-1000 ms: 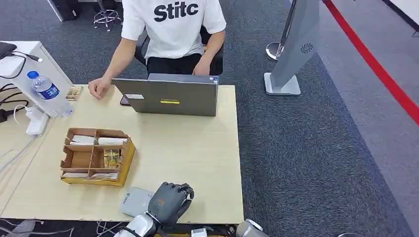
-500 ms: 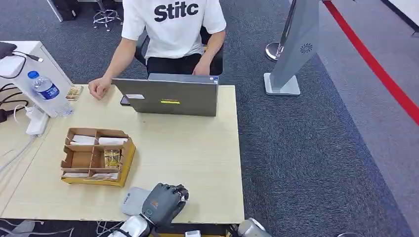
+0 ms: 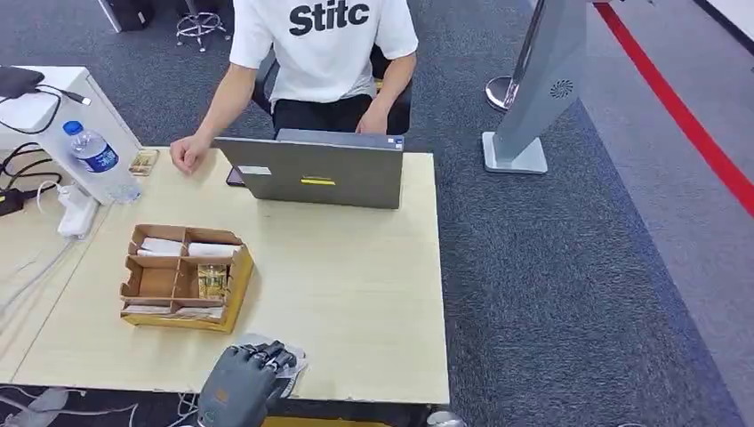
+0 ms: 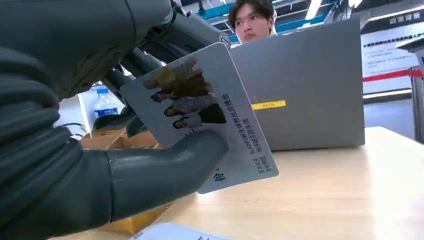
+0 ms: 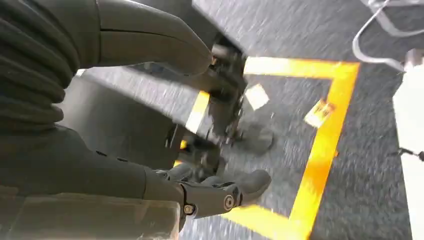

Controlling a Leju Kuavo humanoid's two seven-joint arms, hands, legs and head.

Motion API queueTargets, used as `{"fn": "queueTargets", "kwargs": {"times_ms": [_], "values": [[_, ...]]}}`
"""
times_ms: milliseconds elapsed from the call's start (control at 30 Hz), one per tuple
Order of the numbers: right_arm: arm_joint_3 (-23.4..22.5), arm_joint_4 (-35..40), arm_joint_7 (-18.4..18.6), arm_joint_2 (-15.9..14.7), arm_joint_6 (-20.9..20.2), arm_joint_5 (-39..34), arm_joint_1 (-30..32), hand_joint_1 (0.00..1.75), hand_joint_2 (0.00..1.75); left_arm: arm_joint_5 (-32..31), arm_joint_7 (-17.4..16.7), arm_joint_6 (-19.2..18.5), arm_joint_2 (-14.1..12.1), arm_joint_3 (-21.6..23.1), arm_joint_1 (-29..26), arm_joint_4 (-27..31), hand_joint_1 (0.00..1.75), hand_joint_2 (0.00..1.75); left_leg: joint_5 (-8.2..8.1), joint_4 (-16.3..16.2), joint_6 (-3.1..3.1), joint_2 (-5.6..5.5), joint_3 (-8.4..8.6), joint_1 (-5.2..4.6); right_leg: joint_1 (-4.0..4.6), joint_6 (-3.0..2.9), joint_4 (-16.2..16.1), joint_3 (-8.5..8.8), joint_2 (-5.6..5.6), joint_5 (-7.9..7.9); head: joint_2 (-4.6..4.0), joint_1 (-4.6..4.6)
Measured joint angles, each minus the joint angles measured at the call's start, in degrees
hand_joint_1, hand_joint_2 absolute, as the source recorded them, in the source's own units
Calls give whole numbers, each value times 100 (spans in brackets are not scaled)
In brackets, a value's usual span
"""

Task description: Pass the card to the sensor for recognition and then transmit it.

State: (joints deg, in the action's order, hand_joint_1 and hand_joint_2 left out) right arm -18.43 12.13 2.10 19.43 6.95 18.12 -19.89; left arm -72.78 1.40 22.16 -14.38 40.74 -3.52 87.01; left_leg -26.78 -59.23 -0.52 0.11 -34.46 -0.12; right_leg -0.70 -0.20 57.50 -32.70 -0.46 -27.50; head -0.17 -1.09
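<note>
As the robot's left hand (image 3: 238, 391) draws back toward the near edge of the table (image 3: 356, 294), it now covers the pale grey sensor pad (image 3: 293, 363) that lay exposed beside it a second ago, with only a sliver of the pad peeking out past the fingers. The head view has also shifted slightly, so the whole desk sits a little differently in frame; that is the camera moving, not the objects. In the left wrist view, the hand pinches the card (image 4: 200, 112) between its thick thumb (image 4: 165, 170) and dark fingers, the printed face tilted up above the wood, with a corner of the pad (image 4: 172, 233) just below. The card appears to be hovering over the reader, which suggests the recognition step is under way and the handover yet to come. The right hand (image 5: 120, 45) hangs beside the table over a floor marked with yellow tape (image 5: 320, 165), fingers loosely apart and holding nothing. A person (image 3: 324, 49) sits behind the laptop (image 3: 316, 171) at the far side, with a cardboard organiser (image 3: 182, 280) between.
</note>
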Motion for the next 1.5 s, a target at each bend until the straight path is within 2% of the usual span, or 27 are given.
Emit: {"fn": "queueTargets", "kwargs": {"times_ms": [100, 133, 167, 267, 300, 367, 433, 533, 567, 633, 667, 700, 733, 767, 800, 833, 867, 900, 933, 1000, 1033, 1100, 1167, 1233, 1300, 1400, 1500], "values": [[348, -44, -149, 46, -248, 46, 246, 0, 175, -162, -517, 70, -42, -48, -184, 261, 175, 175, -17, -2, -12, 12, 16, -2, -1, 13, -13, -9, 8, -11, 0, -2], [666, -33, -526, -132, -436, 267, 575, 0, 175, -144, -817, 182, -149, -127, -355, 377, 175, 175, -29, -1, -17, 11, 23, -1, -1, 18, -14, 5, 7, -28, 0, 0], [954, -20, -1147, -331, -615, 464, 964, 0, 175, -84, -1040, 359, -307, -229, -580, 572, 175, 175, -54, -2, -24, 7, 49, -3, -1, 34, -19, 31, 1, -49, 0, 0], [1596, -385, -3883, -1289, -912, 693, 1856, 0, 175, 20, -1529, 689, -867, -422, -1241, 1037, 175, 175, -93, -2, -34, -4, 90, -19, -10, 29, -24, 86, -39, -88, 2, 5], [1741, -582, -4248, -1623, -1007, 693, 2024, 0, 175, 46, -1596, 691, -1061, -444, -1341, 1189, 175, 175, -99, -3, -32, -4, 96, -18, -9, 32, -25, 93, -18, -93, 0, 43], [1973, -771, -4245, -2265, -1309, 686, 2459, 0, 175, 81, -1707, 678, -1276, -446, -1581, 1496, 175, 175, -125, -2, -61, -24, 110, -27, -22, 64, -25, 127, -34, -124, 0, 28], [2125, -905, -4216, -2786, -1513, 642, 2816, 0, 175, 98, -1866, 669, -1473, -448, -1770, 1707, 175, 175, -130, -3, -60, -24, 104, -32, -23, 60, -29, 128, -34, -127, 0, 0], [2210, -1050, -4120, -3715, -2084, 351, 3170, 0, 175, 103, -2344, 583, -1808, -446, -1968, 1981, 175, 175, -176, -3, -74, 33, 116, -44, -29, 62, -35, 129, 16, -126, 0, -6], [2205, -1073, -4140, -4120, -2380, 195, 3260, 0, 175, 102, -2598, 507, -1892, -446, -2034, 2052, 175, 175, -178, -6, -79, 48, 131, -66, -57, 68, -34, 125, 29, -130, 0, -13], [2110, -933, -4167, -5222, -3166, -398, 3768, 0, 175, 83, -2965, 496, -2121, -431, -2154, 2203, 175, 175, -196, 1, -133, 81, 189, -152, -146, 139, 6, 121, 65, -181, 0, 20], [1997, -758, -3973, -5750, -3310, -769, 4197, 0, 175, 76, -3089, 501, -2232, -406, -2166, 2248, 175, 175, -204, -4, -150, 65, 218, -164, -160, 152, 17, 135, 59, -195, 0, 57], [1783, -396, -3465, -5985, -3392, -1386, 4904, 0, 175, 59, -3264, 514, -2299, -378, -2164, 2291, 175, 175, -206, -10, -155, 44, 231, -148, -150, 160, 13, 145, 39, -206, 0, 46], [1456, 396, -2829, -6107, -3478, -1961, 5827, 0, 175, 26, -3411, 518, -2376, -324, -2127, 2324, 175, 175, -200, -14, -155, -8, 215, -129, -128, 161, 9, 179, -12, -215, -2, 70], [945, 1592, -1815, -6064, -3854, -2317, 6746, 0, 175, -17, -3584, 548, -2439, -247, -2153, 2380, 175, 175, -193, -25, -144, -64, 191, -68, -73, 139, -21, 212, -73, -217, 0, 47], [426, 2574, -692, -5909, -4442, -2209, 7212, 0, 175, -33, -3745, 575, -2492, -185, -2228, 2429, 175, 175, -183, -28, -115, -72, 179, -14, -8, 85, -65, 222, -79, -178, 0, -20], [-185, 3381, 405, -5765, -5237, -1830, 7300, 0, 175, -42, -3841, 592, -2551, -124, -2254, 2460, 175, 175, -171, -27, -86, -32, 167, 45, 57, 40, -112, 219, -42, -127, 0, -66], [-978, 4130, 1437, -5387, -6200, -1141, 7131, 0, 175, -44, -3941, 631, -2607, -59, -2232, 2483, 175, 175, -200, -15, -31, 58, 168, 87, 97, 24, -133, 224, 50, -103, 0, -133], [-1502, 4590, 1888, -5148, -6647, -454, 6904, 0, 175, -42, -3994, 658, -2665, -11, -2181, 2495, 175, 175, -223, -7, -19, 155, 175, 76, 99, 10, -119, 222, 136, -100, 2, -146], [-1993, 5066, 2057, -4917, -6844, 460, 6743, 0, 175, -40, -4031, 695, -2715, 48, -2136, 2508, 175, 175, -264, 3, -29, 231, 213, 52, 56, 20, -98, 230, 213, -122, 0, -100], [-2734, 5694, 1557, -4576, -6906, 1743, 6649, 0, 175, -18, -4048, 719, -2802, 120, -2092, 2554, 175, 175, -283, 13, -49, 261, 274, 7, 11, 34, -57, 248, 237, -180, 0, 24], [-3055, 5847, 1002, -4399, -6966, 2258, 6494, 0, 175, 13, -4053, 721, -2837, 155, -2099, 2560, 175, 175, -281, 11, -45, 256, 283, 11, 16, 34, -62, 244, 234, -179, 0, 42], [-3644, 5925, -567, -3960, -6990, 3693, 5999, 0, 175, 18, -4083, 721, -2903, 197, -2096, 2560, 175, 175, -272, 6, -35, 245, 272, 29, 39, 20, -73, 244, 222, -167, 0, 11], [-4040, 5873, -1517, -3514, -6901, 5168, 5423, 0, 175, -116, -4090, 723, -2903, 190, -2095, 2551, 175, 175, -269, 6, -37, 224, 284, 24, 32, 24, -67, 248, 208, -171, 0, 0], [-4451, 5752, -2113, -3072, -6787, 6432, 4980, 0, 175, -215, -4044, 805, -2896, 133, -2131, 2527, 175, 175, -266, 7, -38, 199, 284, 19, 26, 29, -59, 252, 186, -177, 0, 11], [-4845, 5705, -2398, -2613, -6774, 7076, 4630, 0, 175, -217, -3765, 1107, -2816, -82, -2171, 2421, 175, 175, -260, 7, -28, 178, 275, 23, 35, 22, -59, 256, 165, -182, 0, 15], [-5137, 5702, -2407, -2043, -6787, 7164, 4324, 0, 175, 53, -3020, 1495, -2550, -549, -2151, 2118, 175, 175, -260, 15, -27, 164, 275, 22, 35, 7, -54, 258, 144, -191, 0, 13], [-5322, 5726, -2328, -1546, -6806, 7180, 4116, 0, 175, 216, -2379, 1595, -2225, -1067, -2133, 1759, 175, 175, -261, 16, -25, 157, 274, 22, 35, -2, -51, 258, 136, -197, 0, 18]]}}
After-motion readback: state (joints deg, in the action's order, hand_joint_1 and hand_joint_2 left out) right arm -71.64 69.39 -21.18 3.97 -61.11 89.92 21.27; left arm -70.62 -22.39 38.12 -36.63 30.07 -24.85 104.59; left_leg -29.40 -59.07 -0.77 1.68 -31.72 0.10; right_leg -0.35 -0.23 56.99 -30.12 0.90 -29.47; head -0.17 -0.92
